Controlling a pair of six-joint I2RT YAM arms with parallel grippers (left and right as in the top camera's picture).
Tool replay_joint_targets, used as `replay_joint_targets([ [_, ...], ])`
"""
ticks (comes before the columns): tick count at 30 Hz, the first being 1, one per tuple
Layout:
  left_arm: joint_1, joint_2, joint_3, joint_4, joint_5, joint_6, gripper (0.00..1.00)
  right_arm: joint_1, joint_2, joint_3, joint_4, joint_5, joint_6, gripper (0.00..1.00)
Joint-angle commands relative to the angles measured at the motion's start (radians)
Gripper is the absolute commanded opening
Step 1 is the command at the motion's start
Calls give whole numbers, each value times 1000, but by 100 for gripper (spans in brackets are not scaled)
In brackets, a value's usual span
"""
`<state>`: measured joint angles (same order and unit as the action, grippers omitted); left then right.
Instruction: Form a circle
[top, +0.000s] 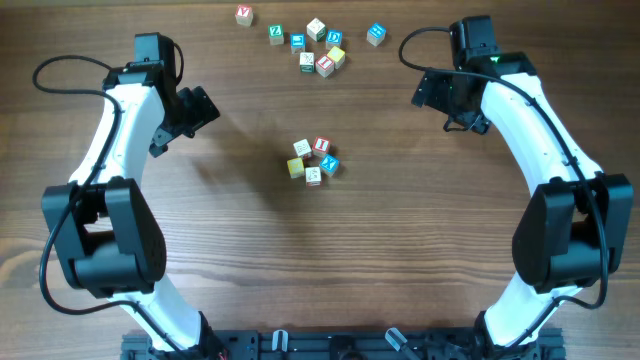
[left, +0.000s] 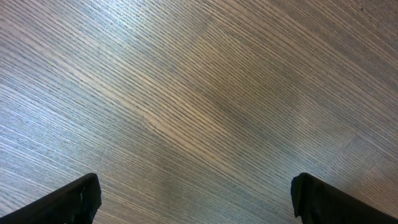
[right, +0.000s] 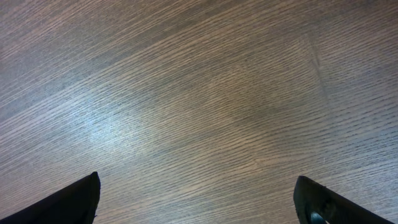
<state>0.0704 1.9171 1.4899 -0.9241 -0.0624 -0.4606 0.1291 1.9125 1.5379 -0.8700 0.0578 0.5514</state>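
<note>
Two grippers idle, one job seemingly done: left gripper (top: 196, 108), jaws wide and empty, at ten o'clock of the circle (top: 312, 160), a closed five-cube ring; right gripper (top: 440, 95), likewise spread and empty, at two o'clock; next move probably only calls for withdrawing.

A robotics lab, by the look — two robot arms (top: 105, 140) at a wood-grain table (top: 320, 260).

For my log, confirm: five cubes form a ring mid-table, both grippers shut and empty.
Not shut: the left gripper and right gripper stand open, per both wrist views. The ring of five cubes and empty grippers are right.
</note>
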Motion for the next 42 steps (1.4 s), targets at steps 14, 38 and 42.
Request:
replay_joint_targets([
  [14,0,12,2,-1,-10,1,100,2,2,8,3,22,-1,100],
  [38,0,12,2,-1,-10,1,100,2,2,8,100,22,-1,100],
  [42,0,12,2,-1,-10,1,100,2,2,8,100,22,-1,100],
])
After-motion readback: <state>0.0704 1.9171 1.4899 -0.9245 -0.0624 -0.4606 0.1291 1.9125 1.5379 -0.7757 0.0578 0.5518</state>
